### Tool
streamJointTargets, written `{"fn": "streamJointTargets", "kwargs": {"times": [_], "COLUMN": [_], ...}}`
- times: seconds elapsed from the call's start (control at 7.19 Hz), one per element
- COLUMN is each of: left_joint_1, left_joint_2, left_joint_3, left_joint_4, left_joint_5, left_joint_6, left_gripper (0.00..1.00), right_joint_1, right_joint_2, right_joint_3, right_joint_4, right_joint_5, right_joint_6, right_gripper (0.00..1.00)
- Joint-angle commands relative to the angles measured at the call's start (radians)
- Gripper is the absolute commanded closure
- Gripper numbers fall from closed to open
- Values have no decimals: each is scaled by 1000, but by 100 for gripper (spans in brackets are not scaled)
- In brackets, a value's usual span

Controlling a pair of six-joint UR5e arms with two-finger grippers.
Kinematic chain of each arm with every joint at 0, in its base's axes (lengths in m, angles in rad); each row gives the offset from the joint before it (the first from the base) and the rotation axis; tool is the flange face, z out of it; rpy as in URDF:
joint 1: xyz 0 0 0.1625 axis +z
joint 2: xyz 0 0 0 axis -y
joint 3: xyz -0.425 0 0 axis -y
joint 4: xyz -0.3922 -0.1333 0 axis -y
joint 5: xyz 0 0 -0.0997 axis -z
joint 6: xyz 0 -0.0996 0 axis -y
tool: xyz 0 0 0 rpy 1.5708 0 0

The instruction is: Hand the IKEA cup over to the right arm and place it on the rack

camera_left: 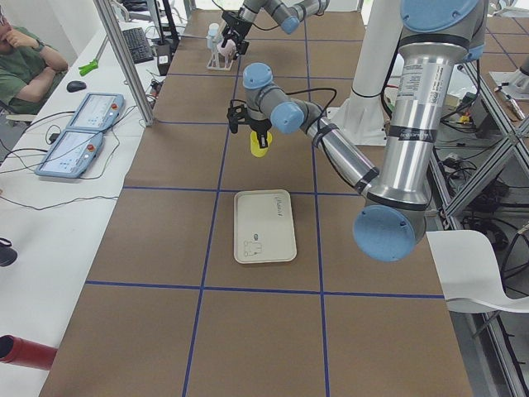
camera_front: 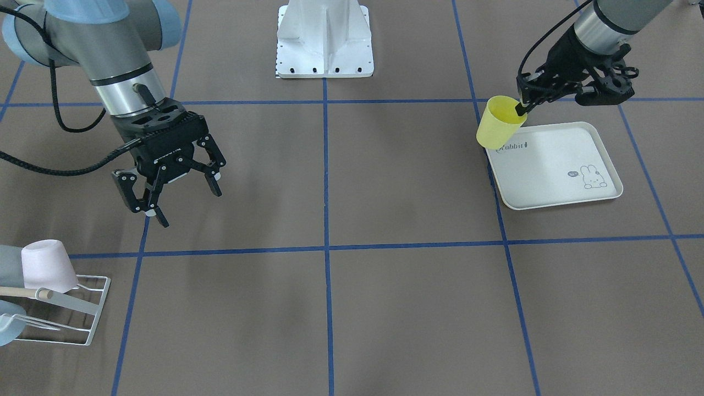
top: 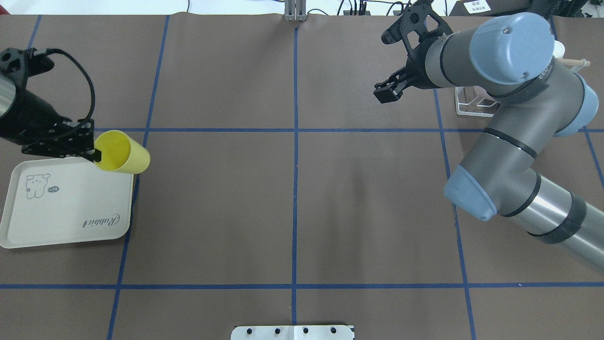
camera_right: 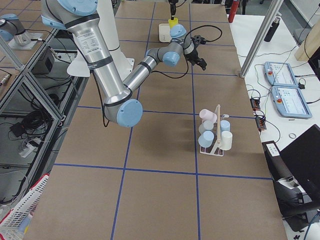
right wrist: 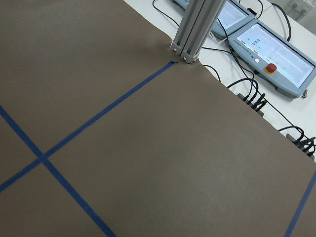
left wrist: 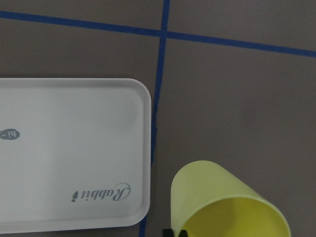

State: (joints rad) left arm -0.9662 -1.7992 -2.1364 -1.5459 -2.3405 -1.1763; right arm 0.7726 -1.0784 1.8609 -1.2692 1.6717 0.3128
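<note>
The IKEA cup [camera_front: 498, 129] is yellow and hangs tilted by the inner edge of the cream rabbit-print tray [camera_front: 555, 165]. My left gripper [camera_front: 520, 110] is shut on its rim, one finger inside the cup [top: 122, 152]. The left wrist view shows the cup [left wrist: 222, 207] beside the tray [left wrist: 74, 148]. The right arm's ROBOTIQ gripper [camera_front: 179, 201] hangs open and empty above the table, far across from the cup. The white wire rack [camera_front: 66, 313] with its wooden dowel sits near the right arm; in the overhead view the arm hides most of the rack [top: 474, 106].
A pink cup [camera_front: 47, 267] sits upside down on the rack, and the exterior right view shows several cups [camera_right: 215, 132] there. The white base mount [camera_front: 324, 41] stands at the table's edge. A person [camera_left: 21, 62] and control tablets [camera_left: 83, 132] are beyond the table edge.
</note>
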Motion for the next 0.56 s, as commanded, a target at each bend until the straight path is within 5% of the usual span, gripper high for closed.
{"fn": "streamJointTargets", "kwargs": {"times": [0.0,0.42], "left_joint_1": [-8,-8], "left_joint_2": [-193,-285], "left_joint_3": [41,104], "left_joint_4": [-8,-213], "left_joint_5": [-49,-77], "left_joint_6": [-291,-607], "left_gripper": [100,100], "right_joint_1": [-85,-165], "right_joint_2": [52,74], "right_joint_3": [3,-81], "right_joint_4": [10,384], "right_joint_5": [-107,-138], "right_joint_6": [-9,-9], "right_gripper": [0,0]}}
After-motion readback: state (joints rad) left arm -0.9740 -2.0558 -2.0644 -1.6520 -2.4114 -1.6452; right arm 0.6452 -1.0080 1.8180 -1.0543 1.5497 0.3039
